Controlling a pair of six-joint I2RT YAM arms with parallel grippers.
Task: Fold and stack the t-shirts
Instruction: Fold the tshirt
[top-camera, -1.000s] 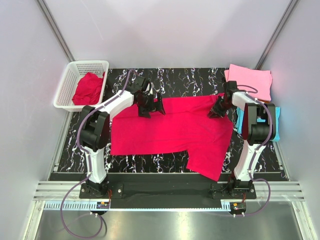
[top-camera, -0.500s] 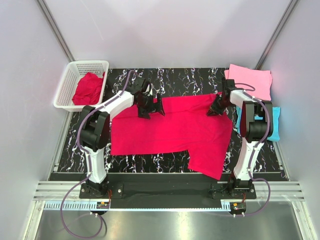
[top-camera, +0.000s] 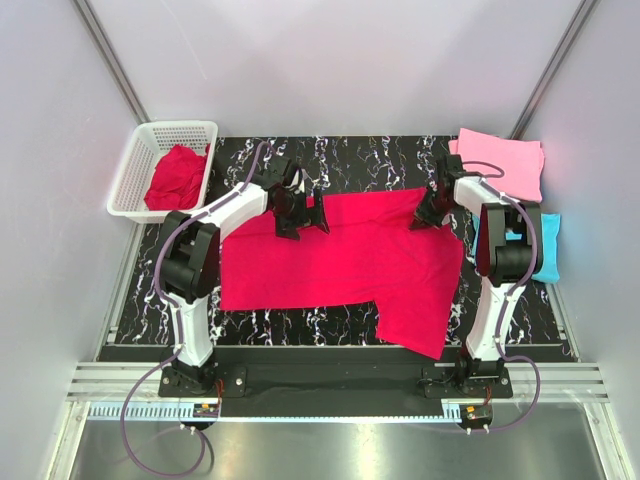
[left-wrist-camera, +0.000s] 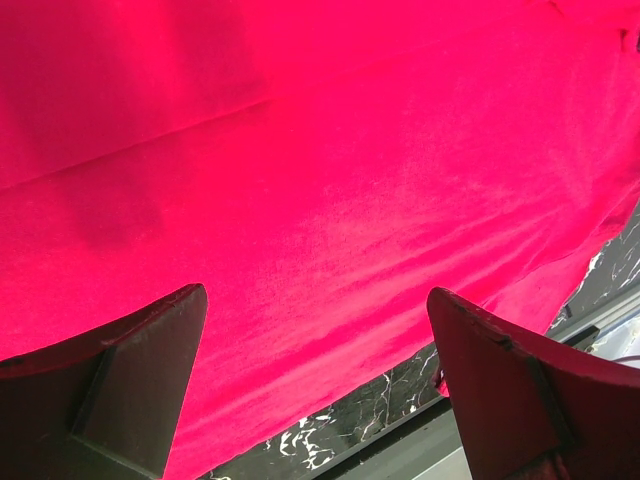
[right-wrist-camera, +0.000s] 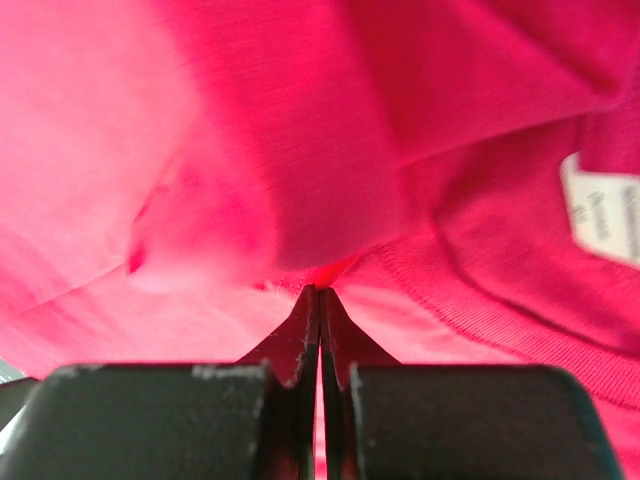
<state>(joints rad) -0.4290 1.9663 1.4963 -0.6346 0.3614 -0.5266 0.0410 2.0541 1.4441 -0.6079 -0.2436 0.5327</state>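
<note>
Seen from above, a red shirt (top-camera: 340, 260) lies spread across the worktop (top-camera: 380, 150). At the left wrist, the left gripper (left-wrist-camera: 315, 385) hovers over the cloth, jaws wide. At the right wrist, the right gripper (right-wrist-camera: 320, 320) pinches cloth near the collar; a matching left pinch should keep the fold even.

A crimson t-shirt (top-camera: 340, 262) lies spread across the black marbled table (top-camera: 370, 158). The left gripper (top-camera: 303, 222), jaws wide, is at its 11 o'clock edge. The right gripper (top-camera: 426, 217) meets its 1 o'clock corner. A white mesh basket (top-camera: 128, 178) at 10 o'clock holds a crumpled red shirt (top-camera: 175, 180).
</note>
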